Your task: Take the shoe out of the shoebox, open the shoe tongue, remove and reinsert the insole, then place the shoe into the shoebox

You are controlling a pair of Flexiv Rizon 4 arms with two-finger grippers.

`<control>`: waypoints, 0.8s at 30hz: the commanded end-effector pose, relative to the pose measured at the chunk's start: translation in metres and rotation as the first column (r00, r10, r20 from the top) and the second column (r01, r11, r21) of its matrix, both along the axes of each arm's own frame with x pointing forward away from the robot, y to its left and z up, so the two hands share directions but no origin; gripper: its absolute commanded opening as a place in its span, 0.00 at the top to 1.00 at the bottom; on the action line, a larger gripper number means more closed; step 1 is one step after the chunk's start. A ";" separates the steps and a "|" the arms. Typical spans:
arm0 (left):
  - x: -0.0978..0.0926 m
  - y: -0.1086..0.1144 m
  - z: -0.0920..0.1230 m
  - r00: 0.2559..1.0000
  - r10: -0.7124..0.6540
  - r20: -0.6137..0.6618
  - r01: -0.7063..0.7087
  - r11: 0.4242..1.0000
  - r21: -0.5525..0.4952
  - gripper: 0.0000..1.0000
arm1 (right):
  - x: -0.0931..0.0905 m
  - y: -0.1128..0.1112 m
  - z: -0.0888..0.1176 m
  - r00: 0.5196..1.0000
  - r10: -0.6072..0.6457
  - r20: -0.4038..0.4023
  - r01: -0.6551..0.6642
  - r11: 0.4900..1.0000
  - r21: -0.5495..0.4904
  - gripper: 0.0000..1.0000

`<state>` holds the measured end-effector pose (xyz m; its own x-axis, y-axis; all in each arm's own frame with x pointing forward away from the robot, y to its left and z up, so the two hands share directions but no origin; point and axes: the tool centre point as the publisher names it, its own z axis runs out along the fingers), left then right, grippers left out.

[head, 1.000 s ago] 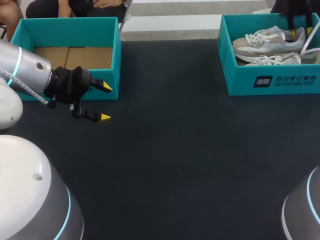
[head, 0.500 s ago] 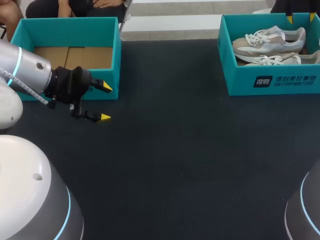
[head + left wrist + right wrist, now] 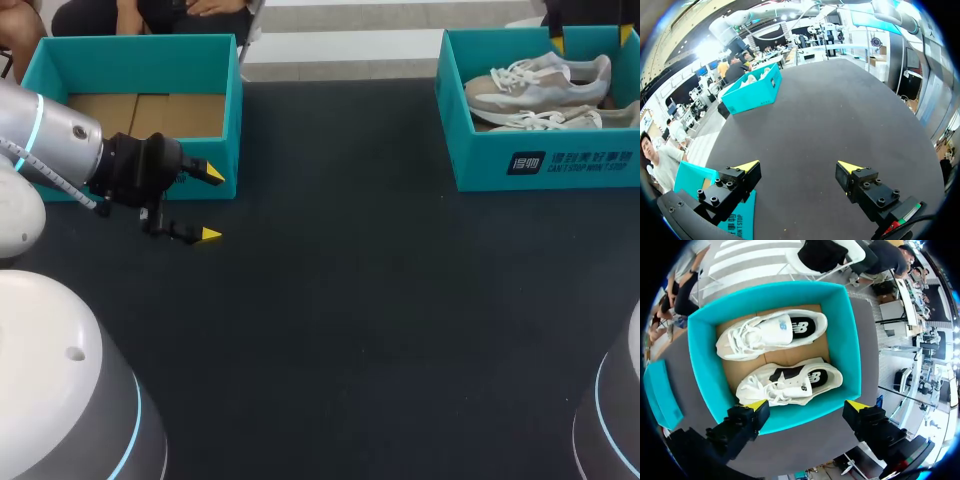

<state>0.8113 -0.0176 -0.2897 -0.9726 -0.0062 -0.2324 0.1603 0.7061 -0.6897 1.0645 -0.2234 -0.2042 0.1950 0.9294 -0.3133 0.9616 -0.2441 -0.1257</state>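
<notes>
The right hand (image 3: 592, 40) has drawn back toward the far rim of the shoebox (image 3: 540, 160) since a second ago, while the left hand (image 3: 210, 203) has not moved. The shoebox is a teal card tray with a brown cardboard floor. Both shoes (image 3: 790, 380), pale with white laces and dark linings, lie side by side in it. Both hands are spread wide and hold nothing. The right hangs above the shoebox, the left above the dark matte tabletop (image 3: 350, 300) beside a second teal box (image 3: 135, 50).
</notes>
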 end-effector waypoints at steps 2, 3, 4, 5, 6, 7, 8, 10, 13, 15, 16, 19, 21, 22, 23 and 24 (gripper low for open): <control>-0.001 0.000 0.000 1.000 0.001 0.000 -0.001 1.000 0.004 0.00 | -0.026 0.003 0.002 0.976 0.072 0.208 -0.064 0.997 -0.045 0.00; 0.002 -0.007 0.000 0.993 0.113 -0.036 -0.111 0.993 0.044 0.00 | -0.026 0.003 0.002 0.976 0.072 0.208 -0.064 0.997 -0.045 0.00; 0.003 -0.010 0.000 0.981 0.183 -0.065 -0.177 0.980 0.088 0.00 | -0.026 0.003 0.002 0.976 0.072 0.208 -0.064 0.997 -0.045 0.00; 0.002 -0.012 0.003 0.972 0.221 -0.082 -0.211 0.970 0.119 0.00 | -0.025 0.005 0.000 0.981 0.106 0.160 -0.099 0.994 -0.050 0.00; -0.001 -0.012 0.007 0.956 0.279 -0.089 -0.266 0.954 0.138 0.00 | -0.026 0.008 -0.002 0.982 0.121 0.148 -0.116 0.993 -0.037 0.00; -0.002 -0.011 0.013 0.928 0.355 -0.113 -0.335 0.927 0.167 0.00 | -0.029 0.011 -0.003 0.981 0.126 0.151 -0.127 0.992 0.001 0.00; -0.001 -0.009 0.017 0.895 0.428 -0.126 -0.401 0.895 0.193 0.00 | -0.033 0.013 -0.006 0.982 0.125 0.143 -0.130 0.991 0.025 0.00; 0.004 -0.003 0.027 0.771 0.618 -0.154 -0.581 0.781 0.231 0.00 | -0.042 0.014 -0.009 0.984 0.108 0.142 -0.118 0.991 0.067 0.00; 0.021 0.013 0.037 0.461 0.848 -0.261 -0.794 0.526 0.306 0.00 | -0.057 0.015 -0.014 0.988 0.090 0.124 -0.105 0.987 0.123 0.00; 0.030 0.028 0.040 0.296 0.904 -0.309 -0.863 0.392 0.319 0.00 | -0.066 0.018 -0.018 0.990 0.090 0.105 -0.106 0.982 0.154 0.00; 0.033 0.034 0.041 0.234 0.918 -0.319 -0.880 0.340 0.331 0.00 | -0.068 0.018 -0.018 0.990 0.091 0.105 -0.107 0.982 0.158 0.00; 0.041 0.048 0.041 0.071 0.948 -0.309 -0.947 0.161 0.277 0.00 | -0.077 0.020 -0.018 0.992 0.088 0.090 -0.103 0.978 0.182 0.00; 0.041 0.048 0.041 0.071 0.948 -0.309 -0.947 0.161 0.277 0.00 | -0.079 0.019 -0.018 0.993 0.077 0.094 -0.094 0.978 0.189 0.00; 0.041 0.048 0.041 0.071 0.948 -0.309 -0.947 0.161 0.277 0.00 | -0.080 0.019 -0.017 0.993 0.077 0.094 -0.093 0.978 0.188 0.00; 0.041 0.048 0.041 0.071 0.948 -0.309 -0.947 0.161 0.277 0.00 | -0.080 0.020 -0.017 0.993 0.076 0.094 -0.092 0.978 0.187 0.00; 0.041 0.048 0.041 0.071 0.948 -0.309 -0.947 0.161 0.277 0.00 | -0.080 0.020 -0.016 0.993 0.075 0.091 -0.090 0.979 0.183 0.00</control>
